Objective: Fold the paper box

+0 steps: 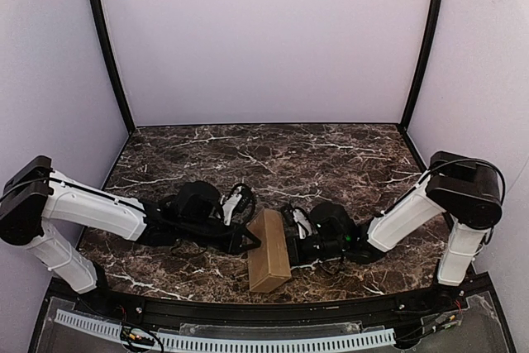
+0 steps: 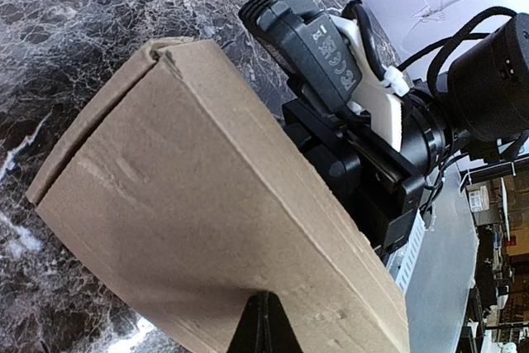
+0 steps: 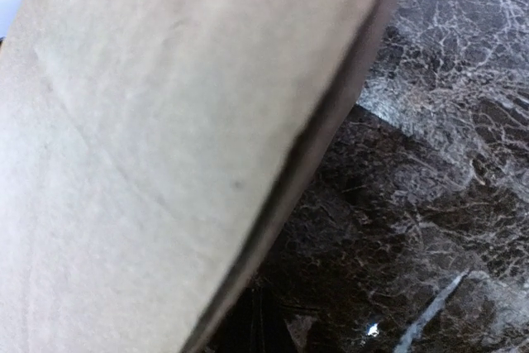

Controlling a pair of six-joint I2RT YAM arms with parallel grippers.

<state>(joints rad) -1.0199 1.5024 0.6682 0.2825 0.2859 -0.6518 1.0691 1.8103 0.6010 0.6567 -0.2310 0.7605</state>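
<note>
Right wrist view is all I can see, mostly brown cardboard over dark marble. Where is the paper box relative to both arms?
Observer: From above, the paper box lies on the table between the left hand and the right hand, near the front edge.
Operator: Is the left hand gripping it?
Observer: No. It is shut, and its tip appears to rest against the box's broad face.
Operator: What shape is the box?
Observer: The left wrist view shows it folded into a shallow box shape, with a seam gaping at one end.
</note>
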